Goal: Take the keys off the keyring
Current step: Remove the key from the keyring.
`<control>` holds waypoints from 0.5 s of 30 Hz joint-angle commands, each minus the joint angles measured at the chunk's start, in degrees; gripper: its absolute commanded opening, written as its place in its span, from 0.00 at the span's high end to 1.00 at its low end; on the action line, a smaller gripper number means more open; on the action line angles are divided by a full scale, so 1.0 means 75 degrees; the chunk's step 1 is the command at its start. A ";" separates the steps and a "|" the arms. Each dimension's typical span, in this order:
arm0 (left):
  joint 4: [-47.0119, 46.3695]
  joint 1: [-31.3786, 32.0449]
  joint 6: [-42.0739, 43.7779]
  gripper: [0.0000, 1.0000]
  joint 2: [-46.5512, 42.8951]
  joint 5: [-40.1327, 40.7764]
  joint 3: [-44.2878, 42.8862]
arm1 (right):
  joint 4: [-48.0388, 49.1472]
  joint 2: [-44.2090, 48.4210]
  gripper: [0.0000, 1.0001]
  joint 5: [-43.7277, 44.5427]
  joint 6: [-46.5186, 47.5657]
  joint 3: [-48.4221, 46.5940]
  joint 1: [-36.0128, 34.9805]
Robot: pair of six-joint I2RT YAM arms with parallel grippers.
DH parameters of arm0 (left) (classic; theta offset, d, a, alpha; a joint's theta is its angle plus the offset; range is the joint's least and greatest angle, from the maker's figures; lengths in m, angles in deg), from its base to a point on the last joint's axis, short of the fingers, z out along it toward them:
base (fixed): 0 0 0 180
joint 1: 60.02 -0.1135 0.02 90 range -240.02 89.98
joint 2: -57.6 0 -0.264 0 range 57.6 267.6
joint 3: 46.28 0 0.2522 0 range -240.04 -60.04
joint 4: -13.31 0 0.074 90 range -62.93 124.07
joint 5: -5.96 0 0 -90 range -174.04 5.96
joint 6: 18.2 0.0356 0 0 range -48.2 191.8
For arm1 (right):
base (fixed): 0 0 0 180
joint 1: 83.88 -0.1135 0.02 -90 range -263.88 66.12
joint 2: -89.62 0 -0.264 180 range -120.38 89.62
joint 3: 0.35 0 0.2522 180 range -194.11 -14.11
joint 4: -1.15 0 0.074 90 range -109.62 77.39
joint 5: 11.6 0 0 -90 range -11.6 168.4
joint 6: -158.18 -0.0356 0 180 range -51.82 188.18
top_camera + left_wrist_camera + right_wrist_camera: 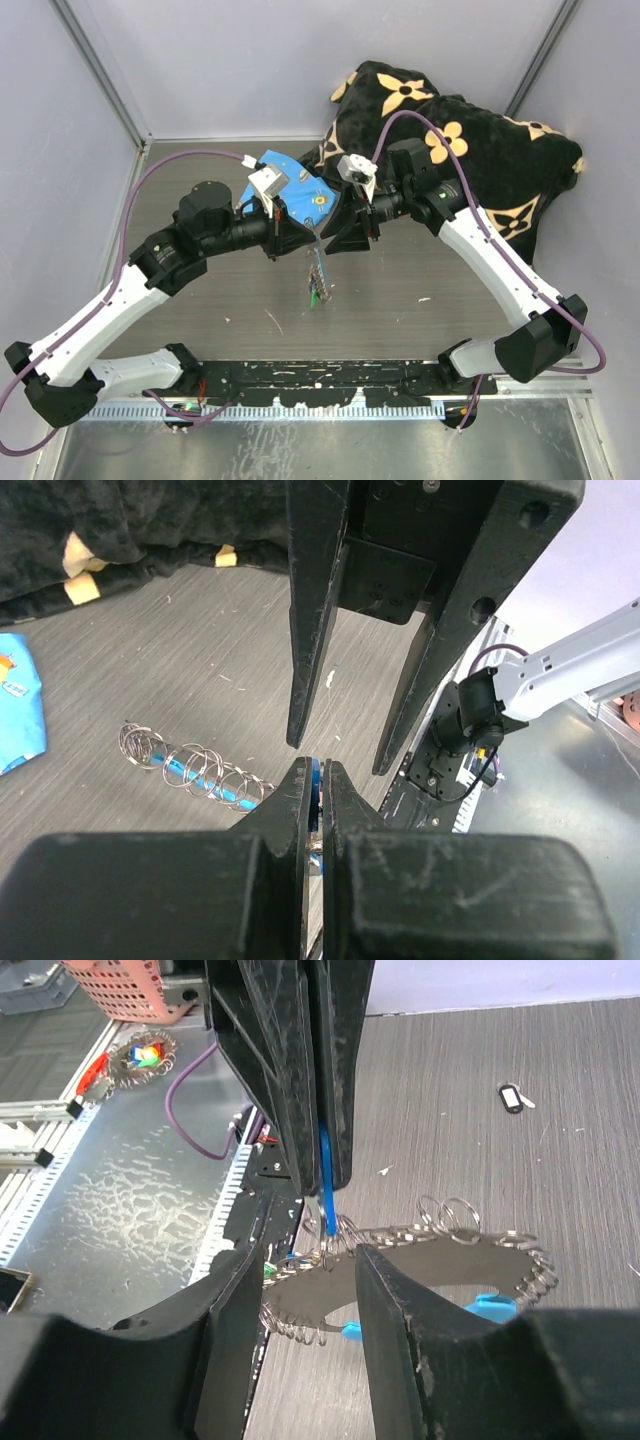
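Keyring (205,772) hangs mid-frame, clamped in the closed left pincer (316,772); the open right pincer (310,1255) likely must seize a key (316,292) next.

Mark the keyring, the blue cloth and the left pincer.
keyring (205,770): left wrist view, on its wire coils.
blue cloth (305,185): top view, its bare upper part.
left pincer (317,770): left wrist view, between its shut fingertips.

L arm (105,315), R arm (495,262): white links, blk joints | L gripper (317,772), R gripper (310,1253): blk | cables (190,153): purple
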 commanded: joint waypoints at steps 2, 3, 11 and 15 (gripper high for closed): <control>-0.0788 0.0000 -0.0033 1.00 0.0031 -0.0338 -0.0448 | 0.0814 0.0019 0.52 -0.0326 -0.0872 0.0000 -0.0160; -0.0819 -0.0005 -0.0049 1.00 0.0038 -0.0343 -0.0438 | 0.0836 0.0014 0.52 -0.0323 -0.0903 0.0003 -0.0183; -0.0990 -0.0007 -0.0188 1.00 0.0081 -0.0380 -0.0404 | 0.1074 -0.0037 0.61 -0.0169 -0.1125 0.0157 -0.0361; -0.1040 -0.0004 -0.0206 1.00 0.0053 -0.0362 -0.0370 | 0.1098 -0.0037 0.67 -0.0112 -0.1137 0.0176 -0.0367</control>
